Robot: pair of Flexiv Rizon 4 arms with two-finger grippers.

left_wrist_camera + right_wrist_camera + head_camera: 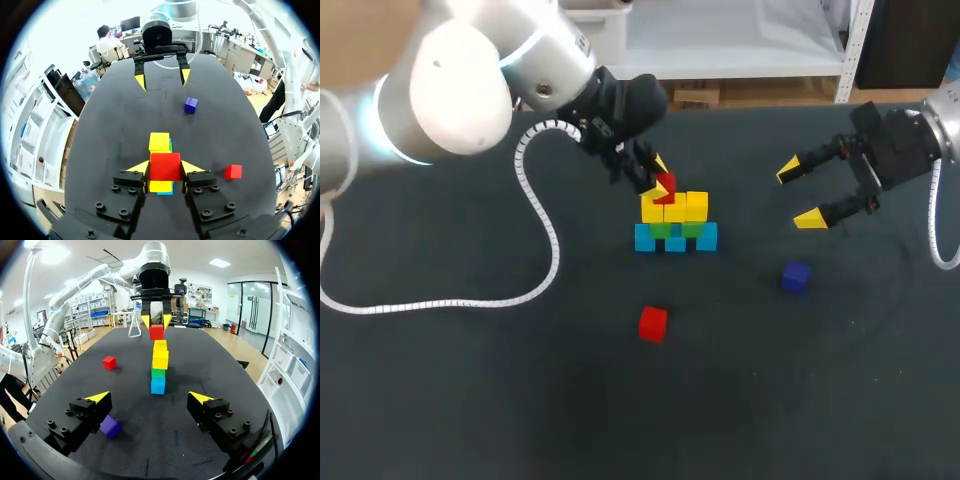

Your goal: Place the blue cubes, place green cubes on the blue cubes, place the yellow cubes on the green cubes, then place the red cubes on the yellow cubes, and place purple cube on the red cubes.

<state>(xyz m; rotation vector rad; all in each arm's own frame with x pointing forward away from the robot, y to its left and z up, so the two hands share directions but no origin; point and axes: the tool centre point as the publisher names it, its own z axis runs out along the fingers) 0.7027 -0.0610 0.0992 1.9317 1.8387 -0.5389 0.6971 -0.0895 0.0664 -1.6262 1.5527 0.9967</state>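
Clamped between the left gripper's point(165, 167) fingers: a plain, bright red cube point(665, 186), square-edged, right at the top of the yellow cubes point(695, 207), over green cubes point(662, 230) and blue cubes point(675, 240). At 6 o'clock of these, a second red cube point(653, 324); at 4 o'clock, a purple cube point(796, 277). At 3 o'clock, the right gripper point(799, 195), fingers spread wide.

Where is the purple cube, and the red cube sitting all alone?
purple cube point(796, 277), head view, the cube's middle.
lone red cube point(653, 324), head view, the cube's middle.
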